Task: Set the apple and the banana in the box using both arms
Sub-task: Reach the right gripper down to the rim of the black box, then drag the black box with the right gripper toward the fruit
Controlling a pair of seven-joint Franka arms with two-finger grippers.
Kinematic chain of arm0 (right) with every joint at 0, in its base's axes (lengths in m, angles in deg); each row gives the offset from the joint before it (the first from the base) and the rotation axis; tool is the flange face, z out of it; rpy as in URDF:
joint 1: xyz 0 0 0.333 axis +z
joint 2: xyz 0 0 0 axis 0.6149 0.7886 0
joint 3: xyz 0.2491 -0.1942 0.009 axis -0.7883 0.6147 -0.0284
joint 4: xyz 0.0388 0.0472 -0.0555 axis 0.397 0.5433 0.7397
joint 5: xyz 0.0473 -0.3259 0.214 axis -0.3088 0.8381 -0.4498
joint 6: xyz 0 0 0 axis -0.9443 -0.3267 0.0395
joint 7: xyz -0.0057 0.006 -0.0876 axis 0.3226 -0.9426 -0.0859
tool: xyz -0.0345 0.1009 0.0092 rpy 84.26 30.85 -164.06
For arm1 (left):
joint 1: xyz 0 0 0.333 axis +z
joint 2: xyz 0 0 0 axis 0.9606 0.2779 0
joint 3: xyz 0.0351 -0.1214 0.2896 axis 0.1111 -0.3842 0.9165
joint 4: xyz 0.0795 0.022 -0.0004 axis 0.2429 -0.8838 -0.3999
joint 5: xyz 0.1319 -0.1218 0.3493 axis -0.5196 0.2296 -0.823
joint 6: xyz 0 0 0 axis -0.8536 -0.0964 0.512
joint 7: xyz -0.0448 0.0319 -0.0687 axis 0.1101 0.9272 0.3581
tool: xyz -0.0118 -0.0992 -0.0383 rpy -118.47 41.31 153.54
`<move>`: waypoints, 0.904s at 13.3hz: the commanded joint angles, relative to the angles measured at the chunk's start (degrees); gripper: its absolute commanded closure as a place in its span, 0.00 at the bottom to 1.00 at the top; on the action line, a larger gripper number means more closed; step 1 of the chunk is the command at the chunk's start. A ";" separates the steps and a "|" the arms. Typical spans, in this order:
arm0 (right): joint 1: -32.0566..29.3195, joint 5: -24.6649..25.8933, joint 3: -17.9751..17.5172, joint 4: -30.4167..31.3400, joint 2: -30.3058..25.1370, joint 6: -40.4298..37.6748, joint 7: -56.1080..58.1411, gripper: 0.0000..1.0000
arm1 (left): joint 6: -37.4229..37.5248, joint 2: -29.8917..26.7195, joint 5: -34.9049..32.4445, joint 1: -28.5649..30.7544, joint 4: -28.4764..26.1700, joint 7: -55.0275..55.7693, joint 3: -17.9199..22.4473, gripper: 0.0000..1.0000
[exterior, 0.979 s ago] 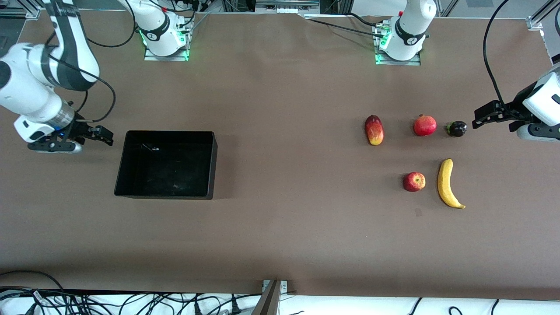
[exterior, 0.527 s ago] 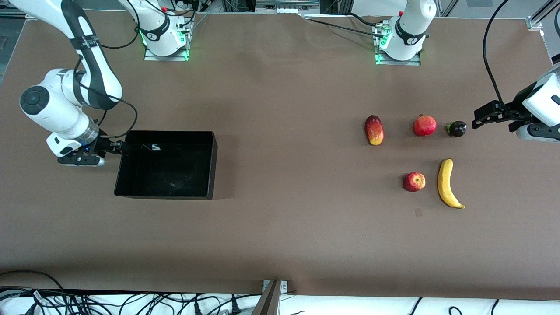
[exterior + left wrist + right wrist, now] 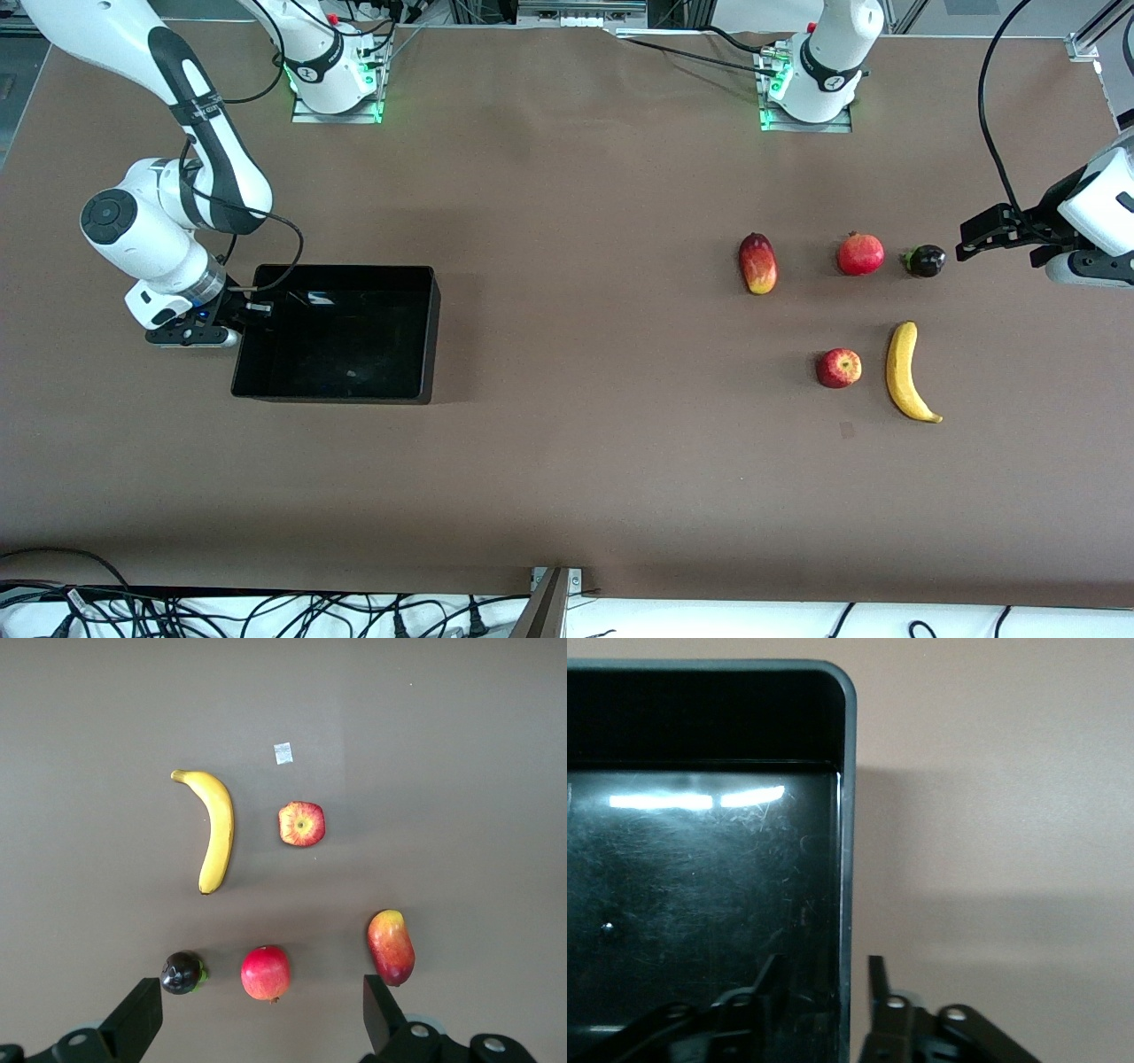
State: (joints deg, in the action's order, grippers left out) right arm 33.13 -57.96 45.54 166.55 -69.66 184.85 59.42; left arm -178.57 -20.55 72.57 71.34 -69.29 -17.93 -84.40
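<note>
The table (image 3: 567,461) is the largest thing, its brown top cut off at the left and right edges of the front view. On it, toward the right arm's end, stands the box (image 3: 425,332), black and glossy, its floor showing only glare and scratches. The right gripper (image 3: 252,310) is down at the box's end wall, one finger (image 3: 766,979) inside and the other outside, with the rim between them; the fingers are narrowed around that wall, though whether they press on it is hard to make out, and their tips are visible in the right wrist view.

The left gripper (image 3: 967,237) hovers well apart from the box, near the left arm's end, its fingers spread wide with nothing between them; much of that arm is cut off by the frame.

The banana (image 3: 905,372) lies far from the box, with the apple (image 3: 838,368) just beside it on the box's side, not touching. Farther from the front camera than these sit a red-and-yellow oval fruit (image 3: 757,263), a round red fruit (image 3: 860,253) and a small dark fruit (image 3: 925,260), the last too small to identify.
</note>
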 commanded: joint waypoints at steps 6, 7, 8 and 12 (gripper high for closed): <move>-0.02 -0.67 -1.75 0.60 -1.48 0.73 0.24 1.00 | 1.02 0.75 1.78 -0.81 1.40 -0.95 1.07 0.00; -0.02 -0.67 -2.11 0.43 -2.45 0.56 0.41 1.00 | 1.02 0.75 1.78 -0.81 1.40 -0.95 1.07 0.00; -0.02 -0.76 -3.15 0.25 -3.76 -0.40 0.32 1.00 | 1.02 0.75 1.87 -0.81 1.40 -0.95 1.07 0.00; -0.02 -0.85 -6.14 -8.68 -6.85 -15.91 0.06 1.00 | 1.02 0.75 1.87 -0.81 1.40 -0.95 1.07 0.00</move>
State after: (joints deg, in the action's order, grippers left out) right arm 33.28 -57.96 41.26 163.01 -74.21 177.22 59.45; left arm -178.57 -20.50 72.57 71.32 -69.29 -17.92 -84.37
